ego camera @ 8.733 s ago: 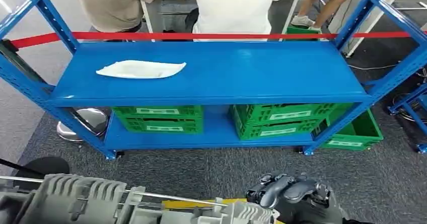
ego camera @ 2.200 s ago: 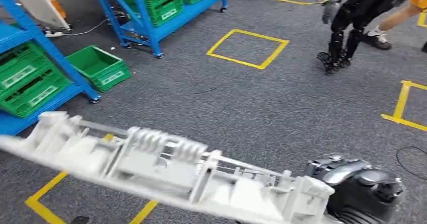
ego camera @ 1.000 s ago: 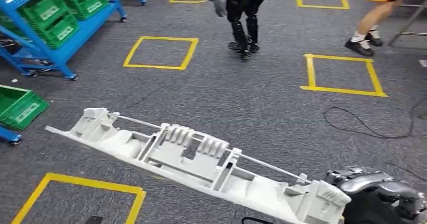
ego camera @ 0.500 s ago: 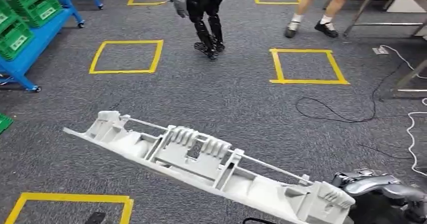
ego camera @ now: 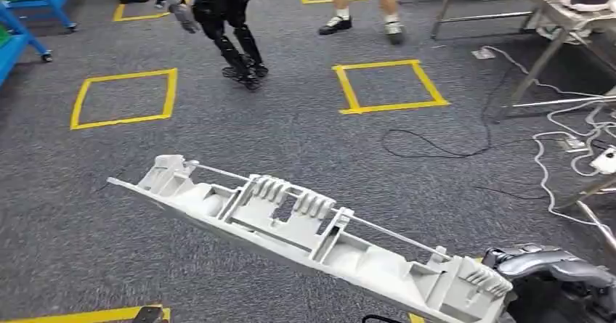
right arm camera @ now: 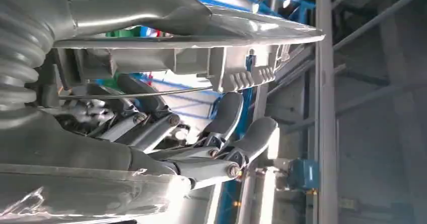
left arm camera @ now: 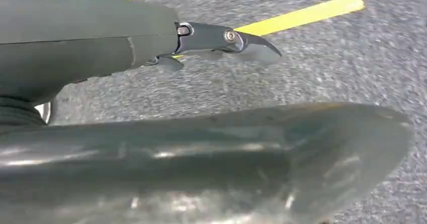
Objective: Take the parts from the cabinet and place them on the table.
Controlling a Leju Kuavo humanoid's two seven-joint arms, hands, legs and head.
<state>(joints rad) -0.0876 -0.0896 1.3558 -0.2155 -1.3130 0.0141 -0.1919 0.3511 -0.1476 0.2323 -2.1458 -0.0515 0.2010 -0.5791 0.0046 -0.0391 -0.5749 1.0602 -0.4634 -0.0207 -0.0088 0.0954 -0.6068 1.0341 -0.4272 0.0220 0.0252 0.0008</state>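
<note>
A long white plastic part (ego camera: 290, 221) with ribs and a thin rod along it hangs slanted over the grey carpet in the head view. My right hand (ego camera: 556, 283) grips its near end at the lower right; its far end sticks out free to the left. In the right wrist view the dark fingers (right arm camera: 236, 128) curl around the part (right arm camera: 201, 58). The left wrist view has my left hand (left arm camera: 151, 43) over the carpet with a finger stretched out and nothing in it.
A black humanoid robot (ego camera: 221, 18) walks ahead on the left, and a person's legs (ego camera: 359, 3) stand behind it. Yellow tape squares (ego camera: 123, 98) mark the carpet. Cables (ego camera: 552, 156) and metal table legs (ego camera: 537, 58) lie to the right; a blue rack (ego camera: 22, 18) is far left.
The camera has kept turning right: the blue rack, the yellow squares and the other robot slid left, and a table and cables came in. The part stays in my right hand.
</note>
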